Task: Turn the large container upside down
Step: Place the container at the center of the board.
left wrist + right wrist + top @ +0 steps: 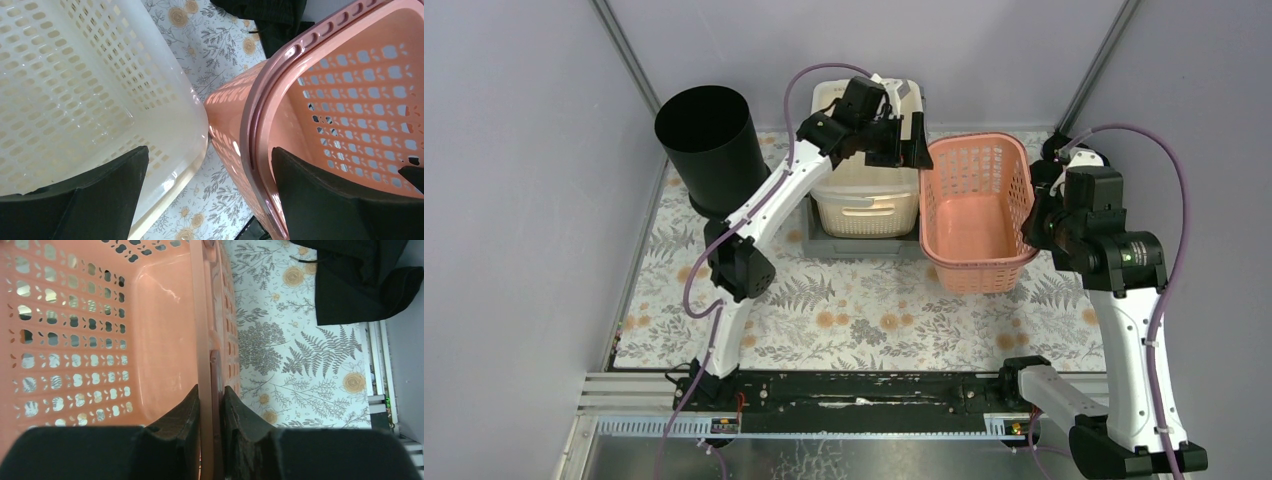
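The right arm (1124,290) bends inward, its jaws closed on the right rim of the pink basket (974,215). The left arm (769,195) reaches forward, jaws open over the left rim.

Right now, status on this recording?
Right gripper shut on pink basket rim. Left gripper open, straddling opposite rim. Basket mouth-up, unflipped. White basket close alongside.

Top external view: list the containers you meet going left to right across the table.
black bin → cream basket → pink basket
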Action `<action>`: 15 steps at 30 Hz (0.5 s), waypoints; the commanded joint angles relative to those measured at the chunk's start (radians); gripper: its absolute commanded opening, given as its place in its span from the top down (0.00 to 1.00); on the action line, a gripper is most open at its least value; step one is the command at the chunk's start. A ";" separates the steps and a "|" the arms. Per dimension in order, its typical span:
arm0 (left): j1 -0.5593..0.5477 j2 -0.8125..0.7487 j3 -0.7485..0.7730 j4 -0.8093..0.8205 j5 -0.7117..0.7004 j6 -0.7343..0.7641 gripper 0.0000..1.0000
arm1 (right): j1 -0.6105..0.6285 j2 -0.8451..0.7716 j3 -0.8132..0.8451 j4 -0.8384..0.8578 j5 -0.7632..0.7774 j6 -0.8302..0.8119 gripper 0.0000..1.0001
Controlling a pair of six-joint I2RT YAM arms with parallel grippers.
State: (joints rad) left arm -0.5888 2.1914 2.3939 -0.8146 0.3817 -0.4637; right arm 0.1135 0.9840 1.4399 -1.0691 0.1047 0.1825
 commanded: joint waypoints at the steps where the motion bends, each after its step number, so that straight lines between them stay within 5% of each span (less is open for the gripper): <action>1: 0.025 -0.096 -0.045 0.058 0.022 -0.006 0.00 | 0.009 -0.042 0.079 0.064 -0.090 0.046 1.00; 15: 0.039 -0.545 -0.383 0.131 0.057 -0.015 0.00 | 0.009 -0.091 0.041 0.099 -0.485 0.051 1.00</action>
State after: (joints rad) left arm -0.5636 1.7477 2.0731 -0.7452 0.4194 -0.4805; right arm 0.1139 0.8951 1.4666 -1.0740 -0.1379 0.2001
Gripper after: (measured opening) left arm 0.998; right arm 0.244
